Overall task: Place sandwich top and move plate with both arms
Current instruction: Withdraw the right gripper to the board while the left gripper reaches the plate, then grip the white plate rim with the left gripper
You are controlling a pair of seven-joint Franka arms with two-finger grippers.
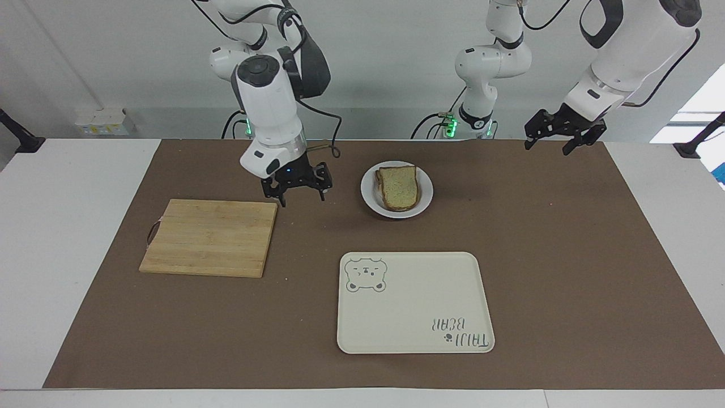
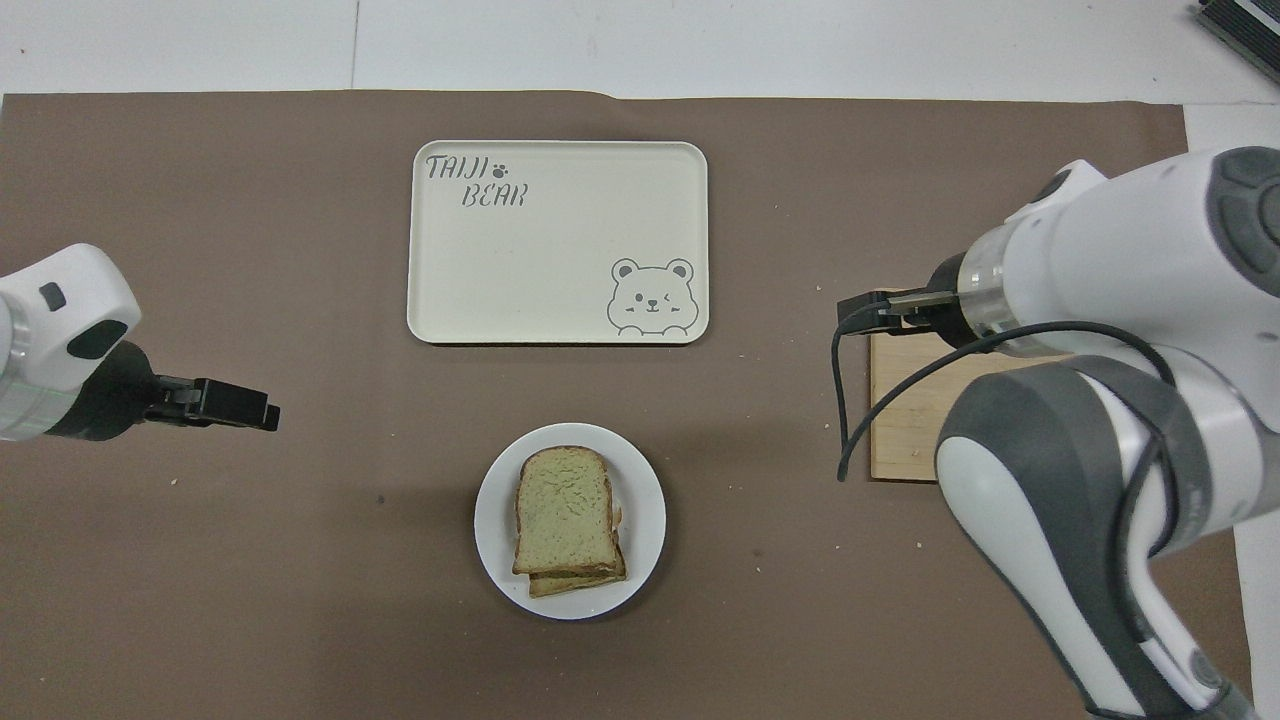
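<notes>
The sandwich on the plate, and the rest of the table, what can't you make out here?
- Sandwich filling: the top slice covers it in both views; only a lower slice's edge peeks out on the plate.
- Cutting board: overhead, the right arm hides most of it.
- Left gripper: overhead, the view's edge cuts off its arm.
</notes>
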